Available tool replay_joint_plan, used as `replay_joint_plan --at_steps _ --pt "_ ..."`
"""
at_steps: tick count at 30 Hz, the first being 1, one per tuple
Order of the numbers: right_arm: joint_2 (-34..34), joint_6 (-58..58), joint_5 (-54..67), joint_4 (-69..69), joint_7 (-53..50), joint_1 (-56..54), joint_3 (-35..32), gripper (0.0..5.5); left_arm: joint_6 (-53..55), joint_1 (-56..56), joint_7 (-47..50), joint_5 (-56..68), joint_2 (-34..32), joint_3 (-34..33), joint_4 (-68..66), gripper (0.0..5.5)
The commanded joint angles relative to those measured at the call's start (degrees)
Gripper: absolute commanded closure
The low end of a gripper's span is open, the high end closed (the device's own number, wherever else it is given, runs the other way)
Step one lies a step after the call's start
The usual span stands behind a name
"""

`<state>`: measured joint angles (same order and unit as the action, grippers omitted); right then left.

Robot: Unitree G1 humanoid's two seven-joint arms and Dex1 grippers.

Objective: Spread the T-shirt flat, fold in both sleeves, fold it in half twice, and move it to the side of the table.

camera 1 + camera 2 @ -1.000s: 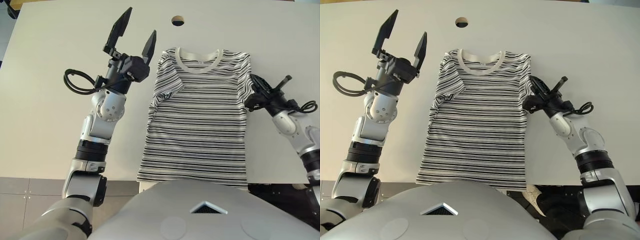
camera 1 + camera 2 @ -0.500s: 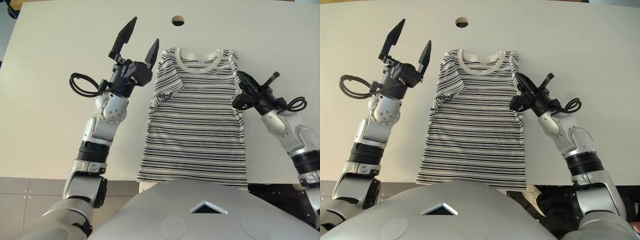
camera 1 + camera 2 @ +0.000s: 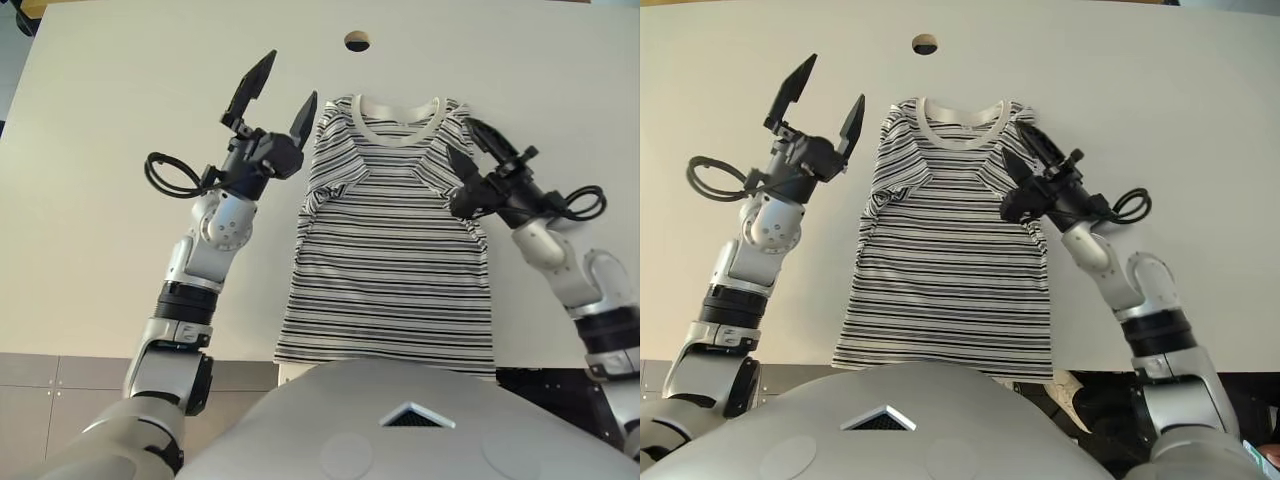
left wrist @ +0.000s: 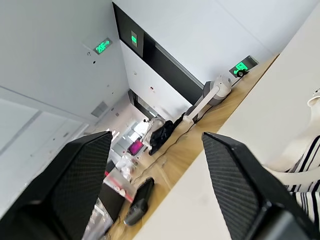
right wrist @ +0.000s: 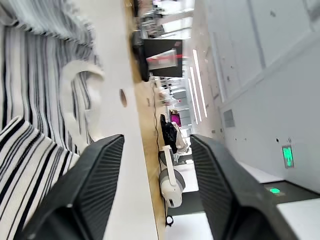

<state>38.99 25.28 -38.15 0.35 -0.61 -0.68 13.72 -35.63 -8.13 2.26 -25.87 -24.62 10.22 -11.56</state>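
From the left eye view, the T-shirt (image 3: 390, 260) lies flat on the table (image 3: 100, 200) with its long axis running straight away from the robot, the collar (image 3: 398, 118) at the far end and the hem at the near edge. The left sleeve (image 3: 335, 178) is tucked in over the chest, and the right sleeve (image 3: 443, 168) is laid inward as well. The right claw (image 3: 461, 138) hangs over that right sleeve, low above the cloth, with its fingers apart and nothing pinched between them. The left claw (image 3: 291, 76) is raised just beside the left shoulder, off the cloth and over bare table, spread wide and holding nothing. Both claws are at the collar end, so the hem lies back toward the robot from each of them. My guess is the half fold turns on that, with neither arm clearly nearer. The right eye view shows the same layout, and the gap between the left claw and the edge of the shirt is plain. In the left wrist view, the two fingers (image 4: 75, 185) stand well apart with only the room between them and a strip of striped cloth at the side. In the right wrist view, the fingers (image 5: 75, 200) are also parted. Collar and stripes lie beside and under them, but I cannot tell whether a tip touches the cloth.
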Motion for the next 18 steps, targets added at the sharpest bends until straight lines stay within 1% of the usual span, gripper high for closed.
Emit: replay_joint_plan --at_steps 1,2,3,6,7,8,9,11,13,15,18 --pt "8.12 6.67 14.45 -7.25 5.29 15.13 -11.19 2.52 -4.88 8.11 -5.12 0.82 -10.18 -3.83 5.49 2.15" --pt "10.08 8.0 17.07 -8.46 6.82 20.23 -14.83 2.52 -6.0 11.2 -7.53 1.03 -13.96 -4.83 6.81 2.15" --pt "11.17 8.55 18.6 -9.29 8.12 23.44 -17.31 2.52 -6.63 12.99 -9.33 1.31 -16.36 -5.34 7.59 2.15" --pt "14.94 8.77 16.57 -12.93 14.53 37.91 -24.19 2.52 -8.99 23.84 -18.84 2.76 -26.44 -3.83 11.23 2.15" --pt "15.38 8.64 14.86 -14.3 16.39 42.54 -26.28 2.52 -9.23 27.18 -21.29 3.36 -29.07 -4.02 12.65 2.15" --pt "15.07 8.18 12.3 -15.58 17.47 46.44 -28.55 2.52 -7.95 30.01 -22.71 4.35 -30.56 -6.05 14.45 2.15" --pt "14.44 7.67 11.14 -16.77 18.49 49.28 -30.03 2.49 -6.9 31.67 -23.67 5.23 -31.42 -7.68 15.87 1.98" --pt "13.77 6.7 8.59 -19.67 22.08 54.3 -29.84 2.49 -4.83 32.51 -25.53 5.61 -31.51 -8.34 17.95 1.72" --pt "13.86 6.81 5.72 -20.9 24.64 54.95 -27.01 2.49 -3.6 32.49 -28.65 5.14 -31.56 -6.27 19.57 1.48" --pt "14.83 8.01 4.1 -21.76 27.05 55.22 -24.85 2.49 -3.48 34.08 -33.04 6.04 -33.27 -3.96 21.44 1.43" --pt "18.11 9.97 4.32 -24.49 32.25 56.07 -23.01 2.49 -3.25 34.58 -39.48 9.7 -35.43 -0.74 24.09 1.43"
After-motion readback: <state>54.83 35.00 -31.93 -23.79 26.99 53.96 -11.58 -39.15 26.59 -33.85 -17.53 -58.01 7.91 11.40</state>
